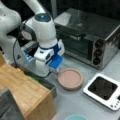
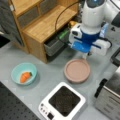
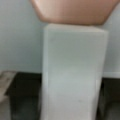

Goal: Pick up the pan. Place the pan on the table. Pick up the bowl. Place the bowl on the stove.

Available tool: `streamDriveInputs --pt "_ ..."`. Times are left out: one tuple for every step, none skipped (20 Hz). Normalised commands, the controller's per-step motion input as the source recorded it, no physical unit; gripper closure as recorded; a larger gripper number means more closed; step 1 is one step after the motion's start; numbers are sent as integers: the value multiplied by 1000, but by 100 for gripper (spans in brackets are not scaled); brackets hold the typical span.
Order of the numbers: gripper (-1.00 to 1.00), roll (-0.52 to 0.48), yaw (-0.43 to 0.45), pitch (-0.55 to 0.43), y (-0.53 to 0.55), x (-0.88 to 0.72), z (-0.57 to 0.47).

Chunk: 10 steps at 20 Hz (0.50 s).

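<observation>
The pinkish-brown pan (image 1: 70,78) (image 2: 77,70) lies flat on the grey table (image 1: 75,102) (image 2: 50,77), between the wooden counter and the stove. My gripper (image 1: 55,70) (image 2: 85,56) reaches down at the pan's rim, over its handle. In the wrist view the white handle (image 3: 75,75) fills the middle between dark fingers, with the pan (image 3: 75,10) at the top. The teal bowl (image 2: 17,69) (image 1: 76,117) sits on the table apart from the arm, holding an orange carrot (image 2: 25,76). Nothing rests on the stove (image 1: 103,91) (image 2: 62,101).
A steel toaster oven (image 1: 87,37) (image 2: 110,97) stands beside the stove. The wooden counter (image 1: 25,92) (image 2: 42,25) rises close to the arm, with a dark bin (image 2: 53,46) under its edge. Cables hang near the wrist.
</observation>
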Motion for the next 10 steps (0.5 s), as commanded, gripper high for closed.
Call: streamDriveInputs --pt "100 98 -194 -197 12 -160 -62" --pt "100 98 -194 -196 12 -159 -62" --pt "100 97 -237 -187 10 -167 -67" --pt "100 47 -334 -171 14 -171 -77" --pt "100 35 -359 -171 21 -173 -89" --pt "100 31 -355 -171 27 -173 -96" --pt "100 27 -319 -172 29 -171 -98" --pt "100 23 -275 -172 31 -167 -97" --pt "100 18 -230 -173 31 -163 -95" --pt "100 15 -194 -174 31 -158 -93"
